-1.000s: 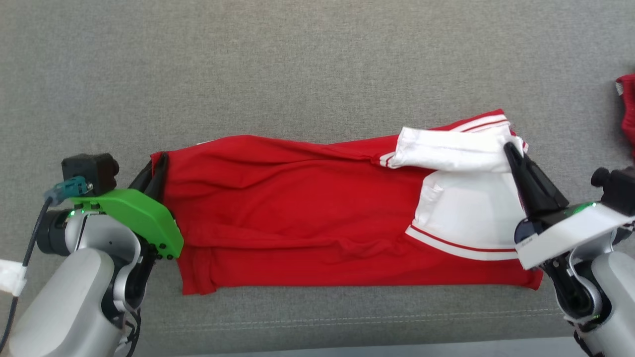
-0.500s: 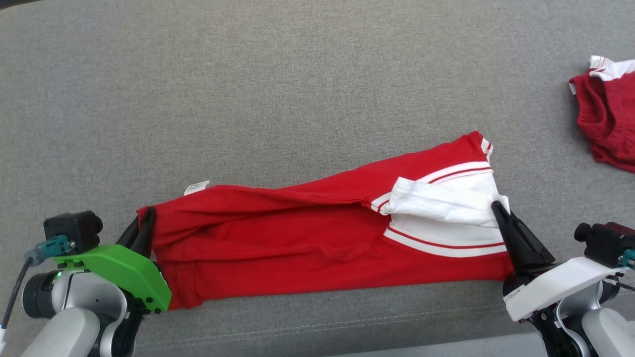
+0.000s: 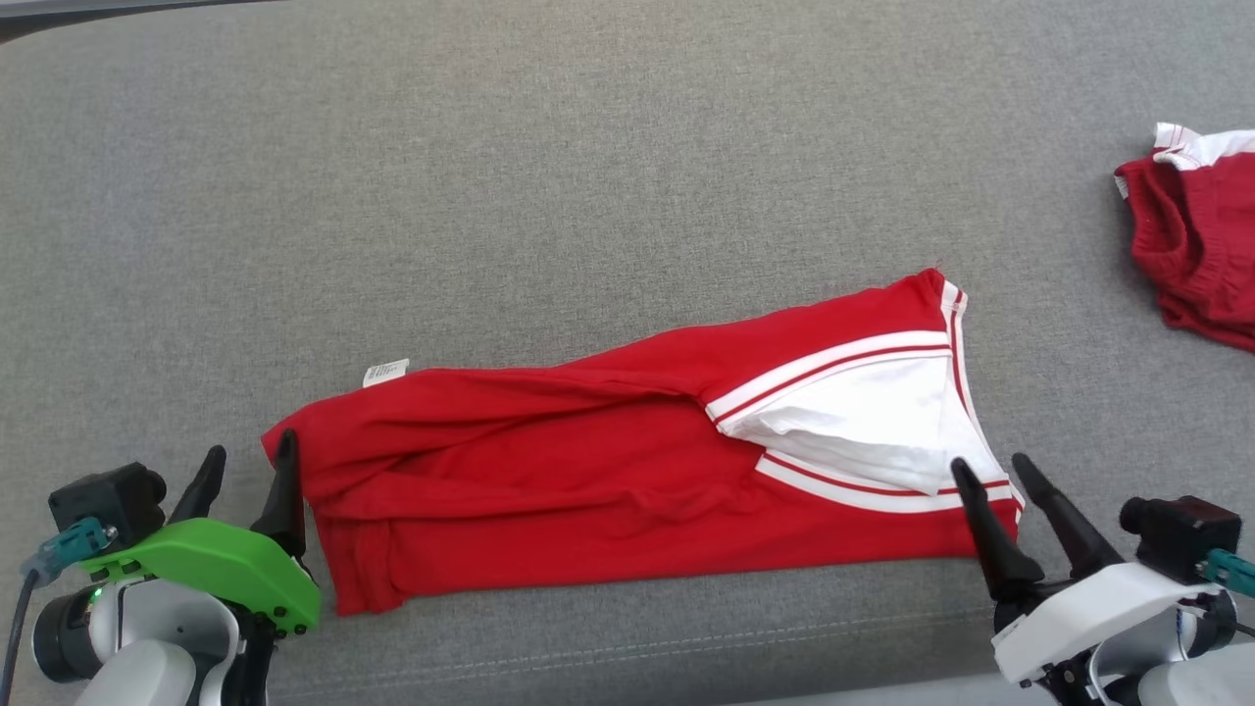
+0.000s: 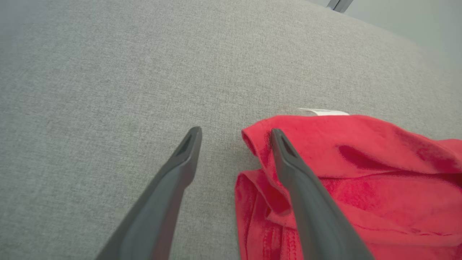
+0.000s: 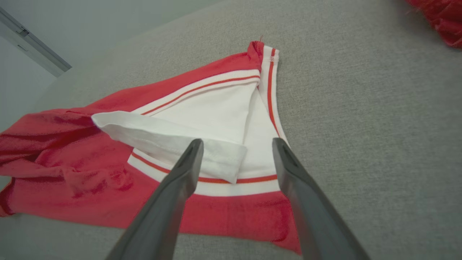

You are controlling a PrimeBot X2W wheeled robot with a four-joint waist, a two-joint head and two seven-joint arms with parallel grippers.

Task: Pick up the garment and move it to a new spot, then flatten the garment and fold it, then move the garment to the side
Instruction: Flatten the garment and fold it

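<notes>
Hands are both spread and pinch nothing. The left hand [image 3: 251, 453] straddles the near corner of the garment [image 3: 588, 490]: in its wrist view one finger lies across the red hem and the other over bare grey surface [image 3: 588, 176]. Whether that finger presses the cloth or merely crosses above it, I cannot tell. The right hand [image 3: 988, 467] stands at the other end, its fingers either side of the loose white flap [image 5: 173, 139] and the striped band [image 5: 223, 186].

The garment lies as a long doubled strip near the front of the surface, its right end angled away and its label [image 3: 385, 372] poking out at the back.

Likely trouble starts at the fingertips. If the left hand pulls away low, its finger could catch the hem and drag the corner open. If the right hand closes where it is, it would probably take only the flap, so a lift peels that layer up and spoils the fold. Uneven pulls would skew the strip further. A second garment [image 3: 1191, 265] lies well apart at the far right; a move that way risks landing on it.
</notes>
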